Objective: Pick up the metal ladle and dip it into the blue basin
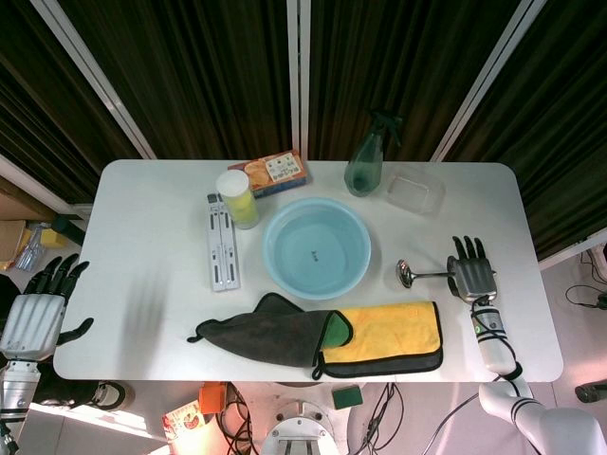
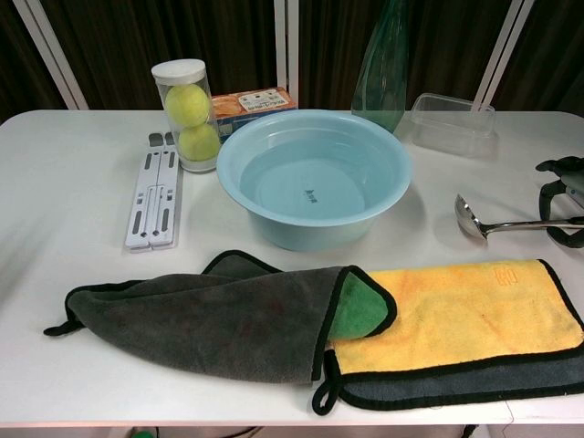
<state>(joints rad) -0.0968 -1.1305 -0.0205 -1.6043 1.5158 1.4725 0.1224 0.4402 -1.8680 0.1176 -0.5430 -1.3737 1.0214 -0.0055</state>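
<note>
The metal ladle [image 1: 408,275] lies flat on the white table, its bowl [image 2: 470,219] pointing at the blue basin [image 1: 272,268] and its handle running right. My right hand [image 1: 471,272] sits over the far end of the handle, fingers stretched out and pointing away from me. In the chest view, dark fingers [image 2: 558,168] curve down on either side of the handle at the right edge, and the ladle rests on the table. The blue basin [image 2: 310,233] holds water at the table's middle. My left hand [image 1: 38,308] hangs beyond the table's left edge, fingers apart and empty.
A grey cloth [image 1: 270,332] and a yellow cloth [image 1: 389,334] lie along the front edge, just below the ladle. Behind the basin stand a tennis ball tube [image 1: 236,197], a folded white stand [image 1: 222,248], an orange box [image 1: 272,172], a green spray bottle [image 1: 365,163] and a clear tub [image 1: 415,189].
</note>
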